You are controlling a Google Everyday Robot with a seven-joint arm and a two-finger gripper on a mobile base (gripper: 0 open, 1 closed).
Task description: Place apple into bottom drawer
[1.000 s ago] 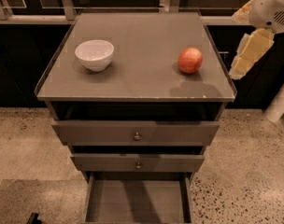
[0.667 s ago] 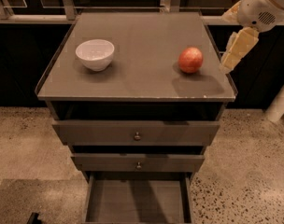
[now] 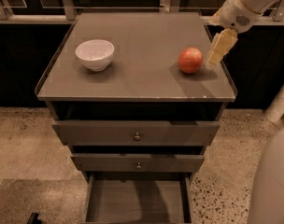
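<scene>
The small round red-orange apple (image 3: 190,60) is seen resting on the grey-brown flat top of the bench (image 3: 146,80), towards its right front, well apart from the white ceramic bowl (image 3: 95,54) on the left. The pale yellow end effector (image 3: 220,49) of the white robot arm (image 3: 247,6) is held just beside the apple, on its right, angled downward from the upper right corner of the view. Nothing is gripped by it. It is spread open, and contact with the apple cannot be confirmed.

The wide, shallow bottom drawer (image 3: 135,202) is pulled out below the two upper knobbed drawers (image 3: 137,133), and its plain floor is exposed.

The step in hand is judged to be the approach to the apple; the grasp is not yet made. For the next move, the end effector needs to be brought over or around the fruit and closed on it squarely, since a round fruit could be nudged into rolling across the smooth top. After that, a lift and a lowering into the drawer are required.
</scene>
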